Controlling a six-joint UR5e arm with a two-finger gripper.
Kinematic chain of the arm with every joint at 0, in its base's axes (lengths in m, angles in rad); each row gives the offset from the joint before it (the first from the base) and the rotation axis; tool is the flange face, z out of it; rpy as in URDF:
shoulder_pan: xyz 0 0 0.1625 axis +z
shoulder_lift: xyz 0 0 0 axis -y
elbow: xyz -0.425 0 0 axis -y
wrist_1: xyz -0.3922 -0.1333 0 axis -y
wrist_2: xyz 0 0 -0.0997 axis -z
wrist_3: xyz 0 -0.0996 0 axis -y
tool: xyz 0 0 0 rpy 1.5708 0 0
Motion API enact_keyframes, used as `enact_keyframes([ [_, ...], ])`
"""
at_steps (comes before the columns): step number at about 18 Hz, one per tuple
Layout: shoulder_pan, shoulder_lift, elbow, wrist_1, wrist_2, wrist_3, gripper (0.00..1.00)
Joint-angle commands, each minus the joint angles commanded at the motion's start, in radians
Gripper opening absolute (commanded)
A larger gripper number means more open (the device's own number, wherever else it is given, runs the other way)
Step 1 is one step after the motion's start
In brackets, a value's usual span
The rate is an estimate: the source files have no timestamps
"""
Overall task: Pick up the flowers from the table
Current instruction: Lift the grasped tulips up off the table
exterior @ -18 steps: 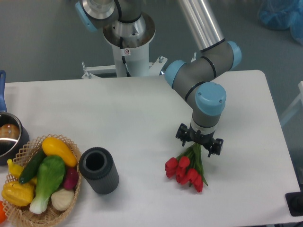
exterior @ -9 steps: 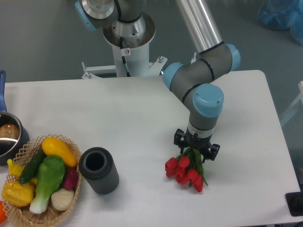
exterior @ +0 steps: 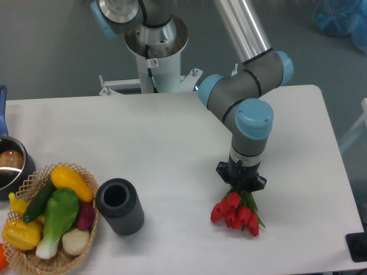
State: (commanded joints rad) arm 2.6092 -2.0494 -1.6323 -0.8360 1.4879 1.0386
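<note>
Since the earlier frames the flowers [exterior: 236, 213] have shifted right and slightly toward the near edge: the red heads, previously left of the wrist line, now sit directly below and a little left of it. The two side lugs seen a second ago still stick out left and right.

Gripper points straight down over the stem end of the bunch. The jaws are closed on the stems. Stems run up into the underside of the gripper; the jaws hold them.

Flowers: red tulip heads fan out toward the near right, green leaves behind them. Whether the heads rest on the table [exterior: 172, 143] or hang just above it cannot be told from this view; a faint shadow lies right beside them.

Arm: blue-capped wrist joint above the gripper, grey elbow link rising to the upper right, base column at the far edge.

Left part of table: grey cylinder [exterior: 119, 206] standing with open end up, just beside a wicker basket [exterior: 86, 240] of vegetables. Dark pot [exterior: 10, 166] with blue handle at the left edge, touching the basket rim or very near it.
</note>
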Motion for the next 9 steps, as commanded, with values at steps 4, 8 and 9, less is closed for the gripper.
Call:
enact_keyframes([
  [4, 0.015, 0.029, 0.052, -0.032, 0.006, 0.003, 0.0],
  [8, 0.017, 0.034, 0.117, -0.1, 0.005, 0.011, 0.0],
  [9, 0.019, 0.034, 0.135, -0.112, 0.002, 0.012, 0.0],
])
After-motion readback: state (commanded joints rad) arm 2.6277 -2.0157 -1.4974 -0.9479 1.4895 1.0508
